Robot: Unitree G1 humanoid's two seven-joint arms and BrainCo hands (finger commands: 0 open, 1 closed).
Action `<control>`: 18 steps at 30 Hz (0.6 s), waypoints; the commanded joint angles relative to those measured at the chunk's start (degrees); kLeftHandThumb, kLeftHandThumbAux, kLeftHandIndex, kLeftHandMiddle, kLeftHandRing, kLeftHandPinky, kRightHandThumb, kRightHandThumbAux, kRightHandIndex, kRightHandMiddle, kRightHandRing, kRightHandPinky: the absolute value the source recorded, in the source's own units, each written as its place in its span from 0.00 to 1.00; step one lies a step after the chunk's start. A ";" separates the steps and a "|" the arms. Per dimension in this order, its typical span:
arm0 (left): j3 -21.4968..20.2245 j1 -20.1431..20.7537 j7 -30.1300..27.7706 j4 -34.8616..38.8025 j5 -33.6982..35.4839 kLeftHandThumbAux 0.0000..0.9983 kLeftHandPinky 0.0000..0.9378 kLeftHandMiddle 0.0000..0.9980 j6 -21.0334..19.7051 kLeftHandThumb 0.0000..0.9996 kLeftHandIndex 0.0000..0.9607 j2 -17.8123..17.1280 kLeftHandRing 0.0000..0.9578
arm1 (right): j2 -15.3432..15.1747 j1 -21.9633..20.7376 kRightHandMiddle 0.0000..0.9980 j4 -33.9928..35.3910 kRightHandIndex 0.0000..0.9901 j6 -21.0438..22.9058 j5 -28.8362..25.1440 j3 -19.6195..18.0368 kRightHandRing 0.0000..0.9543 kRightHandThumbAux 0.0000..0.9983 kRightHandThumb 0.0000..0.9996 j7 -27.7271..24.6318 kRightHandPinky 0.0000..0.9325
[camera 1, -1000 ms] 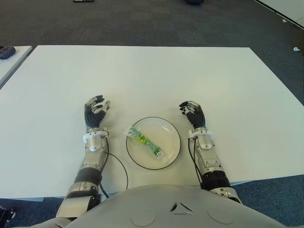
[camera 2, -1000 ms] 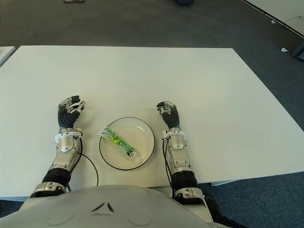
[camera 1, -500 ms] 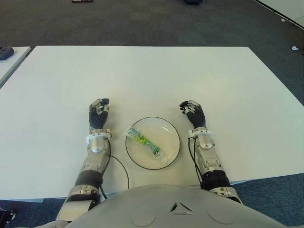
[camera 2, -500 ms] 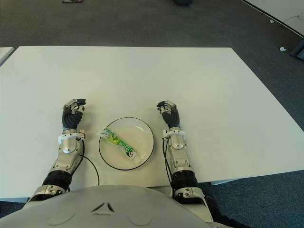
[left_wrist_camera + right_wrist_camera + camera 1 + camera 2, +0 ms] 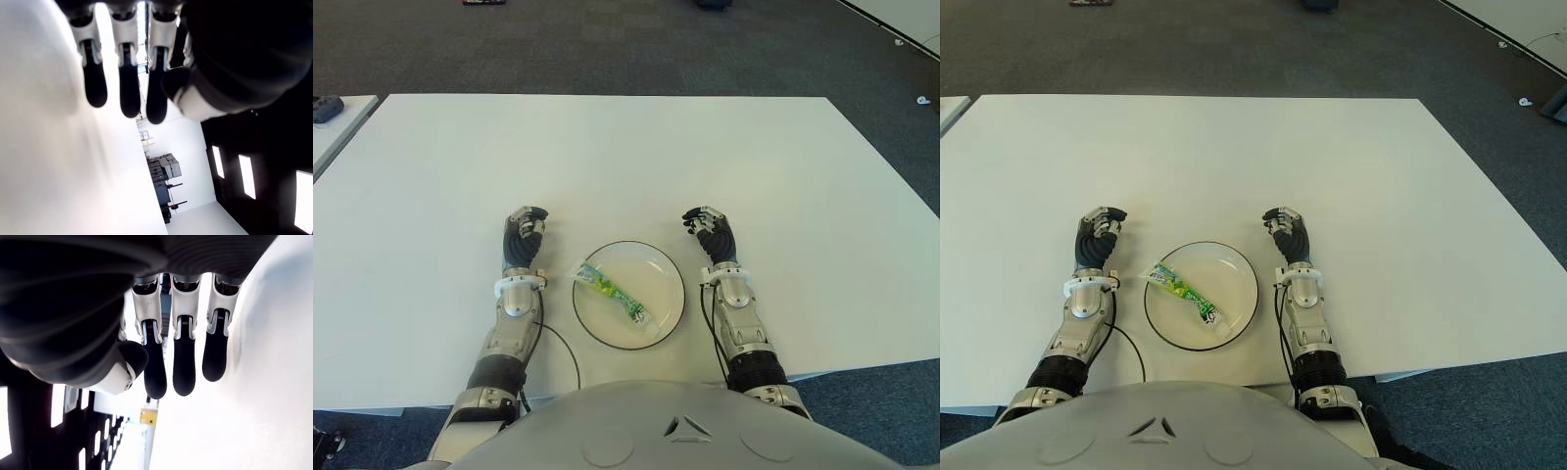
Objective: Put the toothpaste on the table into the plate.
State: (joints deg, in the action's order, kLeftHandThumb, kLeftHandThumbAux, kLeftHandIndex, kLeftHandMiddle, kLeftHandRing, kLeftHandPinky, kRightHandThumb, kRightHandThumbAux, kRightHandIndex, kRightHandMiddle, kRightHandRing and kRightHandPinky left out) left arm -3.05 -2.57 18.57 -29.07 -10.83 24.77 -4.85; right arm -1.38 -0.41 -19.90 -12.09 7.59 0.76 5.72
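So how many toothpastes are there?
1. The toothpaste lies inside the plate, slanting across its left part, between the left robot hand and the right robot hand. Neither holds anything.

Even, bright overhead light washes the table point(image 5: 626, 147), with only faint shadows under the arms. Both wrist views are harsh: dark fingers point(image 5: 122, 93) against a blown-out white surface, the backgrounds soft and blurred.
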 commanded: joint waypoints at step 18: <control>1.60 -2.15 -1.23 1.15 -0.84 0.72 0.73 0.72 -3.63 0.71 0.46 -0.13 0.73 | -0.18 0.16 0.45 -0.07 0.42 0.35 0.02 -0.15 0.46 0.74 0.71 0.42 0.47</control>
State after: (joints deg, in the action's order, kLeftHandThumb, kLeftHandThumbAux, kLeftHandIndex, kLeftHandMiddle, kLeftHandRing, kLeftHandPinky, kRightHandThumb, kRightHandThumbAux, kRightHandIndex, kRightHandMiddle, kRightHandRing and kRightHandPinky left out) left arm -1.75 -3.46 18.11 -27.26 -11.27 22.64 -4.94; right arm -1.53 -0.33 -19.89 -12.42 7.66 0.77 5.78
